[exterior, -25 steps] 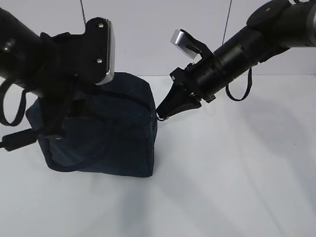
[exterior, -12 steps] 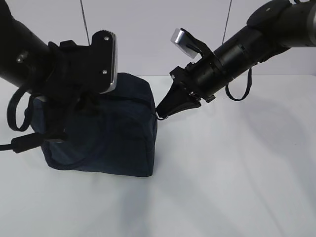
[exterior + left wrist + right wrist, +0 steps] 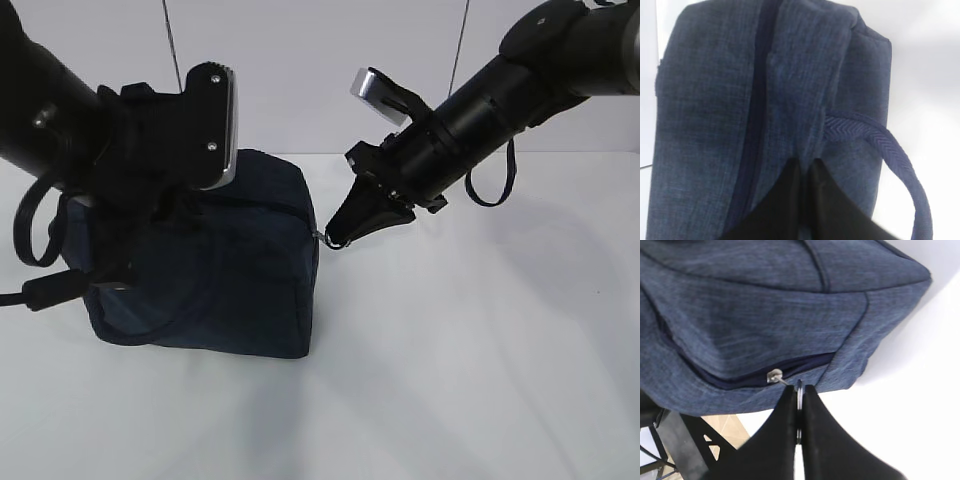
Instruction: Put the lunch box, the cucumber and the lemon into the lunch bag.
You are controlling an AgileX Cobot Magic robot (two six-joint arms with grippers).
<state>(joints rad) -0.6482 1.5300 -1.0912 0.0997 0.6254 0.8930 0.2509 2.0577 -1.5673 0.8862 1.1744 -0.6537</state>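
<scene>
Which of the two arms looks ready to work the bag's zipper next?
The right. Its gripper is shut on the silver ring pull at the lunch bag corner, while the left gripper pinches a fold of the bag's fabric, apparently steadying it.

The exterior view looks down at a slant from the near side across the white desk toward the far wall, taking in both arms. Each wrist view sits very close to the lunch bag: the left one looks along its top seam, the right one faces its zipper corner. All three share the bag.
</scene>
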